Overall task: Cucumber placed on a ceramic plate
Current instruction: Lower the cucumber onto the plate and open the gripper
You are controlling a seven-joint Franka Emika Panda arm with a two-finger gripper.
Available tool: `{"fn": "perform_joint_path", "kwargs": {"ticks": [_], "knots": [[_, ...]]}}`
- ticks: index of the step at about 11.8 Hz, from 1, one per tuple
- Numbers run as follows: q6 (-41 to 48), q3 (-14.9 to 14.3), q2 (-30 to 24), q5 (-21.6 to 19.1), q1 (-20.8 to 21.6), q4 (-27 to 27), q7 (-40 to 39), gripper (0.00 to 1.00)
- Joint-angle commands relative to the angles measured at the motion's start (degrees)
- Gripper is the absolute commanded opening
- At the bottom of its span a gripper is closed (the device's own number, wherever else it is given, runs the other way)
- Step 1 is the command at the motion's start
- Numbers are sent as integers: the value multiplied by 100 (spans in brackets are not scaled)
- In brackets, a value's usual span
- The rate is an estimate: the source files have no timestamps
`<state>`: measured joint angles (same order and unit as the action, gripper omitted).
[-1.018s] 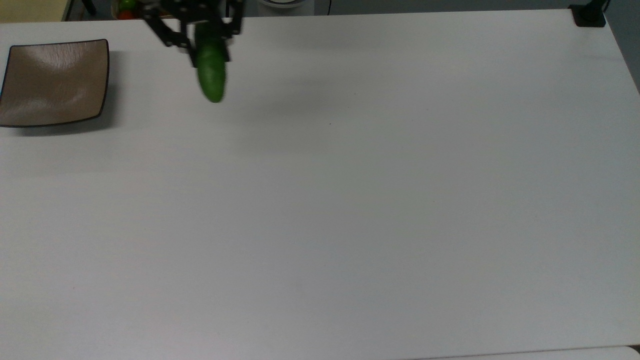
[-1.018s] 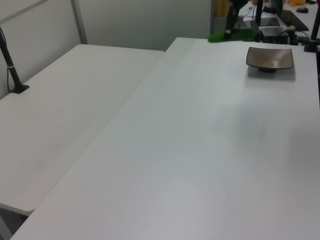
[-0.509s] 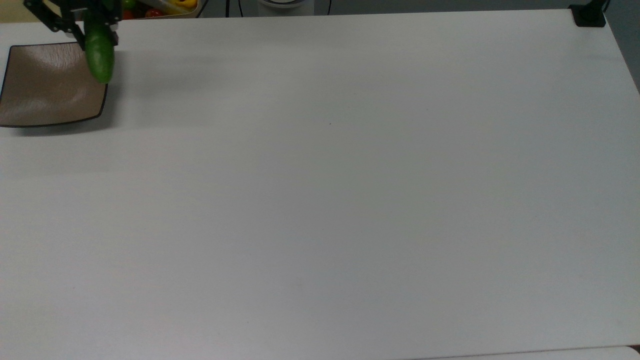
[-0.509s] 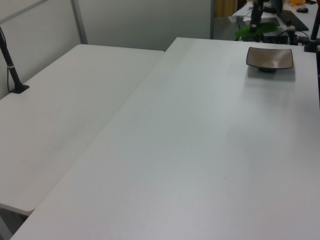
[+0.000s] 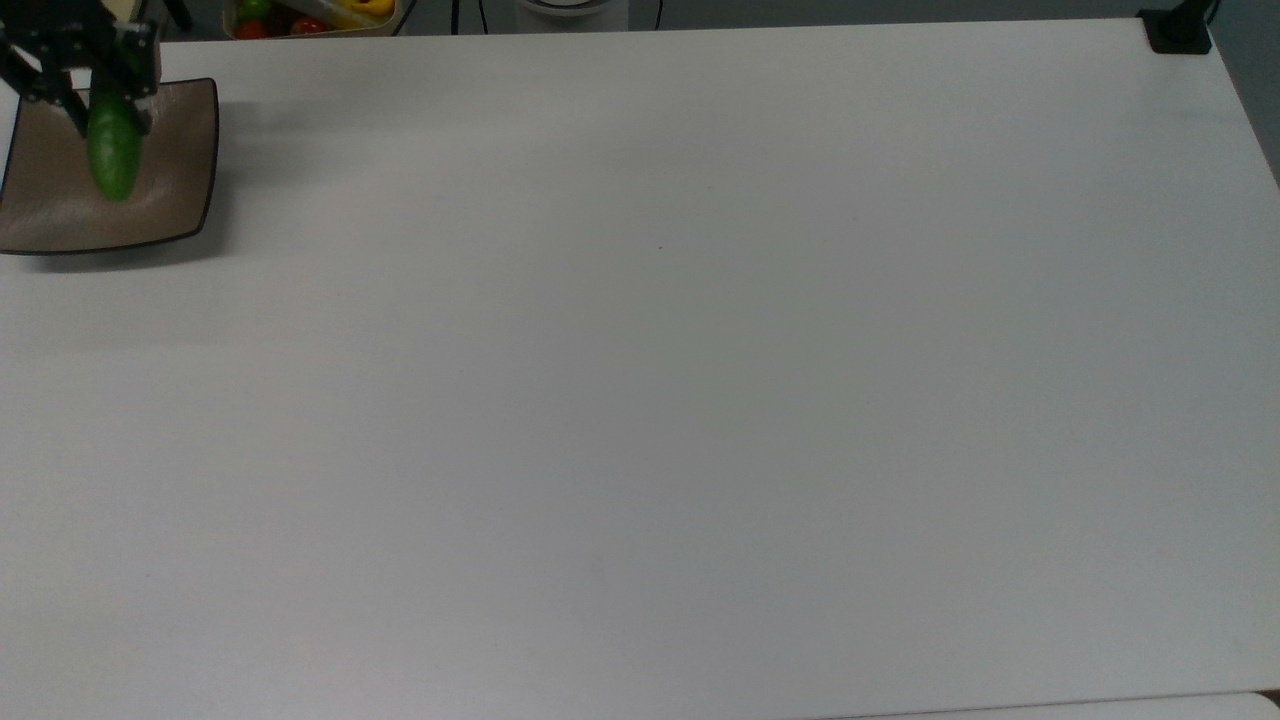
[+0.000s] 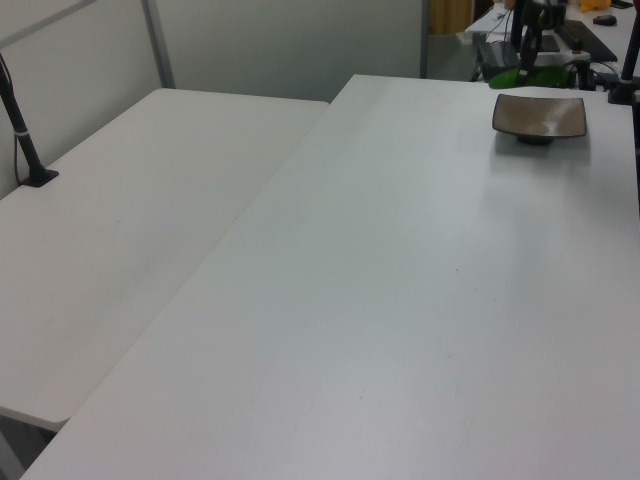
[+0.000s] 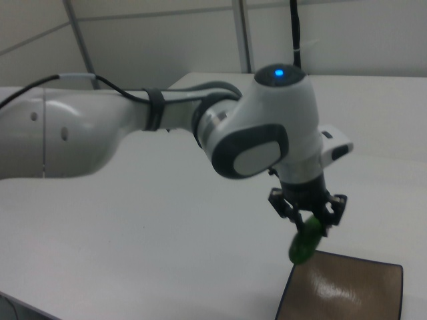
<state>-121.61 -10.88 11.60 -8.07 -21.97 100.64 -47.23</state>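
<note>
The dark-green cucumber [image 5: 113,155] hangs over the square taupe-brown ceramic plate [image 5: 170,190] at the top view's far left. My gripper [image 5: 95,95] is shut on the cucumber's middle. In the right view the gripper [image 7: 308,219] points down with the cucumber [image 7: 305,244] tilted beneath it, above the plate's [image 7: 347,293] far left corner and apart from it. In the left view the plate [image 6: 540,117] sits at the far right of the table with the cucumber [image 6: 522,76] just behind it.
The white table [image 5: 640,400] spreads wide to the top view's right of the plate. A container of colourful produce [image 5: 310,15] stands beyond the table's far edge. A black mount [image 5: 1175,35] sits at the far right corner. A second white table [image 6: 130,220] adjoins in the left view.
My gripper has carried the cucumber to the top view's left, from beside the plate to over its middle.
</note>
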Motion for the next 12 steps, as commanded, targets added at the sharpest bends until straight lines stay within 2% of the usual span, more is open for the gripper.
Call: {"fn": "perform_joint_path", "kwargs": {"ticks": [1,5,7,8,12], "knots": [[-1063,-10,114,-107,-237,551,-609,12],[-1321,-19,289,-90,-378,755,-963,20],[-1321,-19,325,-89,-387,773,-973,41],[-1321,-19,351,-89,-387,773,-955,60],[-1137,-28,220,-29,-335,755,-920,82]]}}
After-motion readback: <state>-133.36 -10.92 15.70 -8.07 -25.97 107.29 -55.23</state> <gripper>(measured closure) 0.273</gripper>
